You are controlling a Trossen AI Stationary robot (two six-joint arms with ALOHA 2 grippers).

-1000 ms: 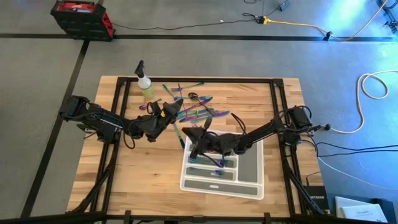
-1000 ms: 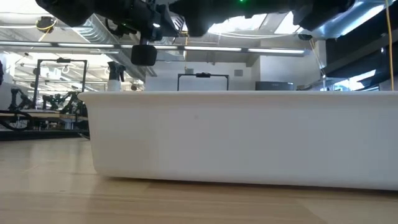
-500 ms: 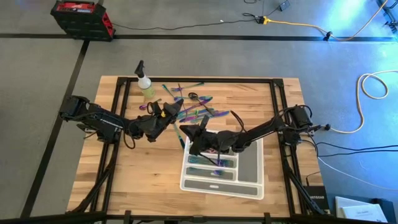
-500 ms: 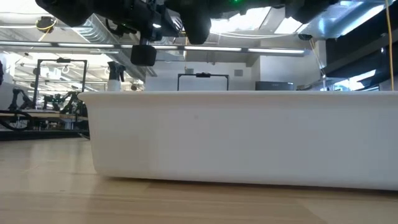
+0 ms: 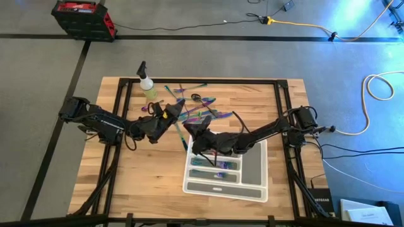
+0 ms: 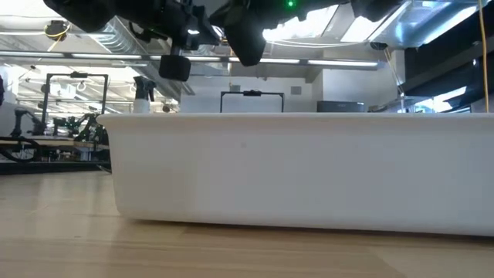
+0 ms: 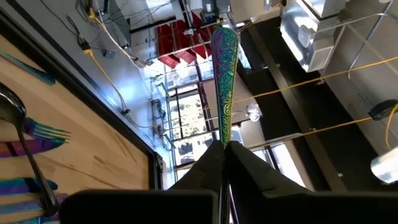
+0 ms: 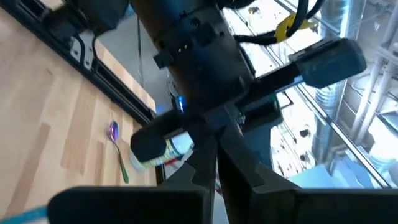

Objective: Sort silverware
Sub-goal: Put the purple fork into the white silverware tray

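High view: left gripper (image 5: 169, 113) is clamped on an iridescent utensil (image 7: 222, 81), beside the scattered silverware (image 5: 199, 113); right gripper (image 5: 192, 129), closed and empty, hovers near the tray (image 5: 252, 165).

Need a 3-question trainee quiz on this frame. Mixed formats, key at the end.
1. True or false: the left gripper is empty.
2. The spray bottle stands: A) in the tray; B) on the table, near the loose silverware; C) on the floor.
3. Right gripper: open or shut?

Key
1. False: it is shut on a rainbow handle.
2. B.
3. Shut.
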